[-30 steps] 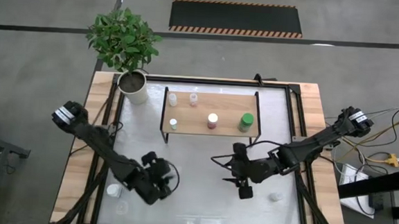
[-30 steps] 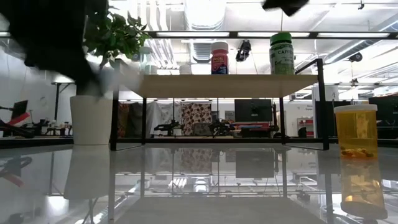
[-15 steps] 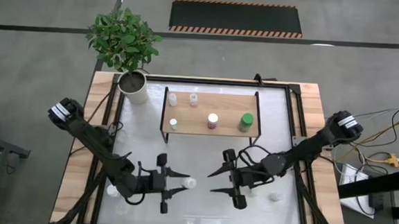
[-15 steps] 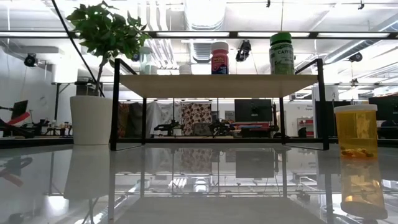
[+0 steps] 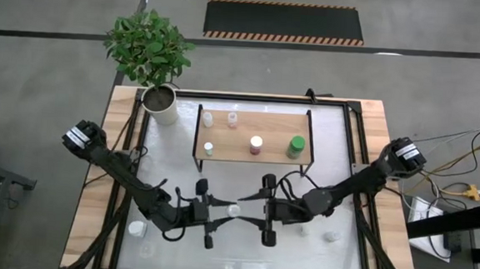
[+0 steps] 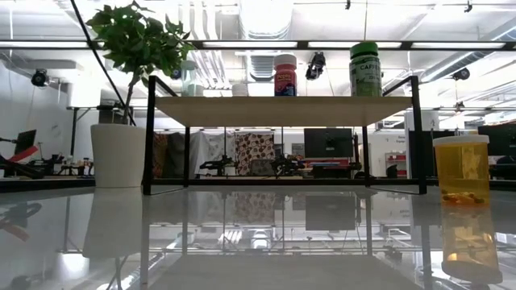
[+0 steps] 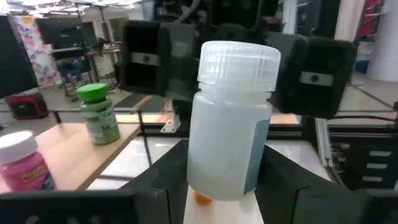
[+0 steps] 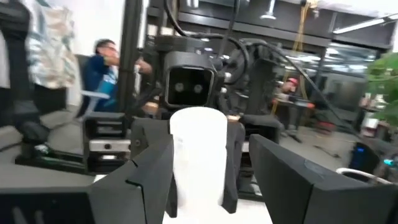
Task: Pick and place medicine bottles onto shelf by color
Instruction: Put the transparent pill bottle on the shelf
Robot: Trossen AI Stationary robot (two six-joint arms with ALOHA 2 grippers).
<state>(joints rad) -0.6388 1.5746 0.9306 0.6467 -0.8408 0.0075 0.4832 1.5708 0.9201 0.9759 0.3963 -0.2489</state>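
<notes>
Shelf (image 5: 257,127) behind table centre, plant pot (image 5: 160,101) at its left — bottle (image 5: 233,210) between pincers.

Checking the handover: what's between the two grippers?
One white bottle, held by the left gripper, facing the open right gripper. The high view shows it.

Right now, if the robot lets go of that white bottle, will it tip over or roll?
Probably both. The white bottle is tall and narrow, so it may topple. Its round sides would likely roll on the shiny table. It looks nearly empty, so probably light.

Bottles (image 5: 255,145): five on shelf (image 5: 253,136), four off; one plant (image 5: 149,48).
</notes>
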